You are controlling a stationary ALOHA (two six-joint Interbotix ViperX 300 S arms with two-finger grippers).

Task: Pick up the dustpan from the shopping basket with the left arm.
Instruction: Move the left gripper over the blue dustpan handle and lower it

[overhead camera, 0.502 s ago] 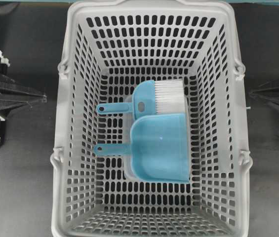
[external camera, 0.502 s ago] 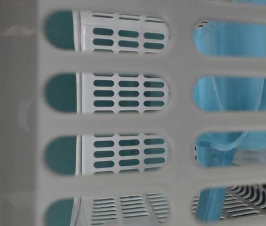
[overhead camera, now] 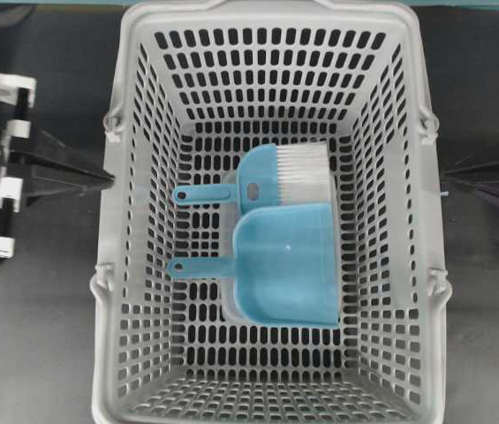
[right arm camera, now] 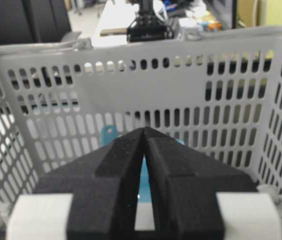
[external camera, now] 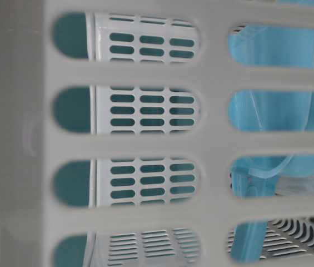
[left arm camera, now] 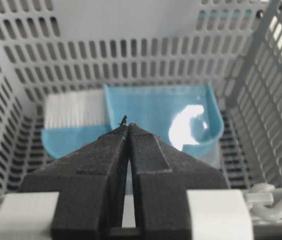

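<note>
one dustpan [overhead camera: 289, 265], one brush [overhead camera: 275, 177], one basket [overhead camera: 130, 265]

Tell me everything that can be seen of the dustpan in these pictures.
The dustpan is light blue, glossy plastic: a broad flat scoop with raised walls, a rounded back and a thin straight handle with a hole at its end. It lies flat, open side up, on a clear plastic container in the basket, handle pointing to the overhead view's left. Its upper edge meets the brush, seemingly overlapping it. No gripper touches it.
</note>
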